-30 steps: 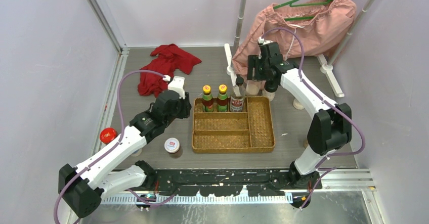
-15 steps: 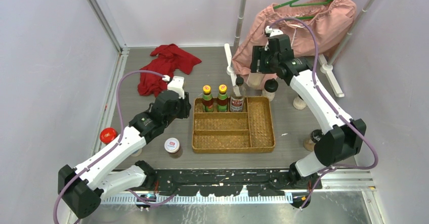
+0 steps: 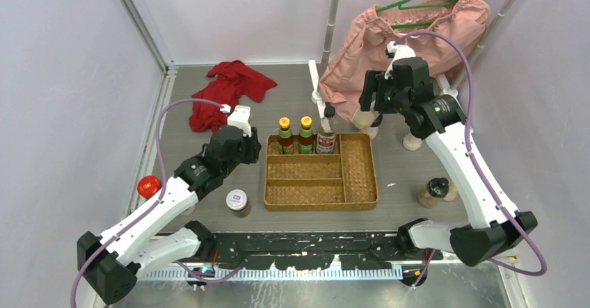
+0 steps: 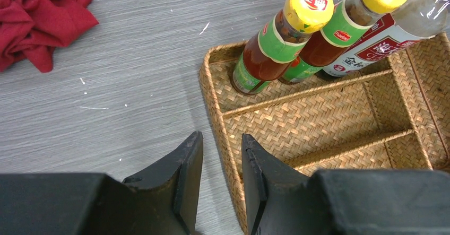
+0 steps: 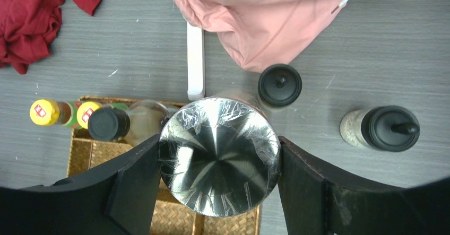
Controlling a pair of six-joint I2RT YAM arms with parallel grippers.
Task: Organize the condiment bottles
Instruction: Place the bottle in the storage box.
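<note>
The right jaws are clenched on a silver-lidded jar (image 5: 220,160), held above the surface toward its far edge, near the wicker tray (image 4: 318,123)'s far-right corner. The left jaws, parted narrowly and grasping nothing, hang over the tray's left rim. 2 yellow-capped sauces (image 4: 276,41) and a black-capped clear bottle (image 3: 326,135) stand in its far compartment.

The left arm (image 3: 160,204) stretches from the near-left corner toward the middle of the table (image 3: 407,172). The left gripper (image 4: 222,160) is raised, its jaws slightly apart and empty. The right arm (image 3: 466,162) reaches toward the far edge, and the right gripper (image 5: 220,155) clamps a silver-lidded jar (image 5: 220,166) from both sides.
</note>
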